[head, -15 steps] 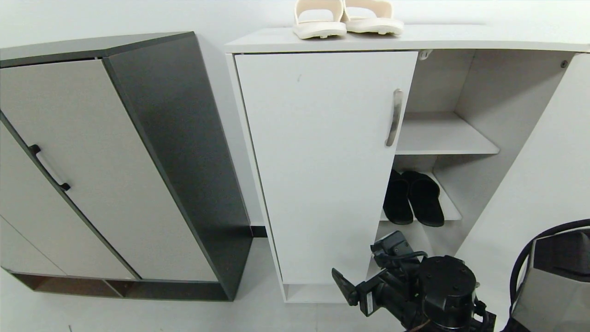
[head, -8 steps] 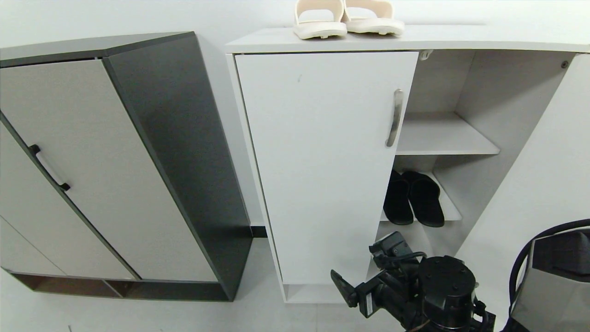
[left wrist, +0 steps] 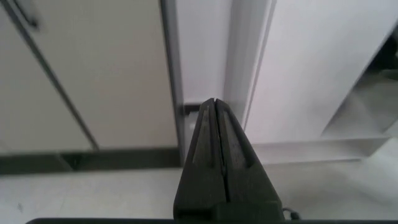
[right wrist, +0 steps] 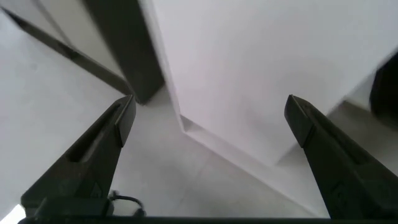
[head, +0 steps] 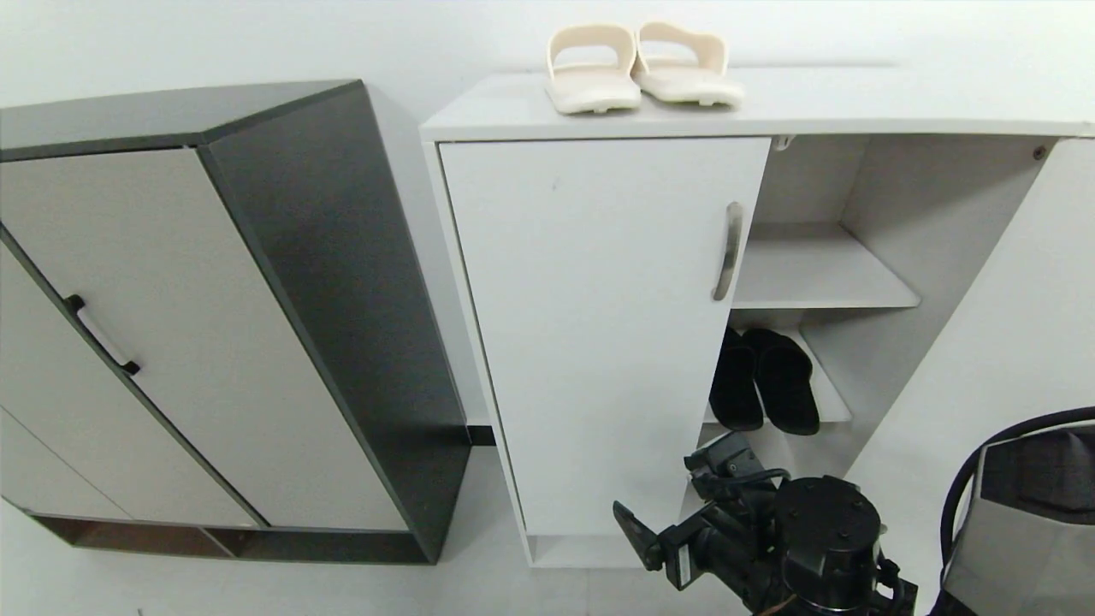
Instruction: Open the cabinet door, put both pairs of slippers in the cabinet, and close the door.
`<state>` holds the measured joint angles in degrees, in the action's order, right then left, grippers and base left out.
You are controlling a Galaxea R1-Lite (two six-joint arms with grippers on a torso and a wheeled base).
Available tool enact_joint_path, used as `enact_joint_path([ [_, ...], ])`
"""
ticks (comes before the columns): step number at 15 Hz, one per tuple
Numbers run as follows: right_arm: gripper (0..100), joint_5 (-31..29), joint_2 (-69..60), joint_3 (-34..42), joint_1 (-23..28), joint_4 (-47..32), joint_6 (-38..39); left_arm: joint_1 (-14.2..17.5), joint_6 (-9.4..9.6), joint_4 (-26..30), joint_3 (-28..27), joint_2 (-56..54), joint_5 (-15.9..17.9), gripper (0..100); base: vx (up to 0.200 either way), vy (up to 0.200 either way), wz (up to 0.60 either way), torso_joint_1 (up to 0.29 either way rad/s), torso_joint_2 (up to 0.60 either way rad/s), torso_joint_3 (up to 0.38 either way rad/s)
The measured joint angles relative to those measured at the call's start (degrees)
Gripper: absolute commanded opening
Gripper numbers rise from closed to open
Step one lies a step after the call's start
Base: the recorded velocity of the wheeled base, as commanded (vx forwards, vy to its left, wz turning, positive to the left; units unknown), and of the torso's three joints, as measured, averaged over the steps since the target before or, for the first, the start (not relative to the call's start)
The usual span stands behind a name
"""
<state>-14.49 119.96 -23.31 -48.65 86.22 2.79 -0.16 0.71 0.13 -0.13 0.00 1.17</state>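
A cream pair of slippers (head: 642, 68) sits on top of the white cabinet (head: 855, 103). A black pair of slippers (head: 766, 381) lies on the cabinet's lower shelf. The right door (head: 1009, 342) is swung open; the left door (head: 599, 325), with a metal handle (head: 727, 251), is closed. My right arm (head: 804, 539) hangs low in front of the left door's bottom edge, and my right gripper (right wrist: 209, 102) is open with nothing in it, facing the cabinet's bottom corner (right wrist: 249, 74). My left gripper (left wrist: 214, 102) is shut and empty, pointing at the gap between the two cabinets.
A dark cabinet (head: 325, 299) with grey doors stands close to the left of the white one, with a narrow gap between them. An upper shelf (head: 813, 274) inside the white cabinet is bare. Pale floor (head: 479, 590) runs in front of both cabinets.
The head camera has tilted, so the whole scene sits lower in the picture. The slippers, doors and right arm have not moved.
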Motion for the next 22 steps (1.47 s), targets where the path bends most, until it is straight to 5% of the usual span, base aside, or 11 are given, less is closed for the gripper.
enact_joint_path([
  [22,100,0.1,0.6,-0.2,0.2,1.0,-0.1,0.0,0.00,0.1,0.0,0.0,0.0,0,0.000,0.000,0.00,0.173,-0.50,-0.321],
])
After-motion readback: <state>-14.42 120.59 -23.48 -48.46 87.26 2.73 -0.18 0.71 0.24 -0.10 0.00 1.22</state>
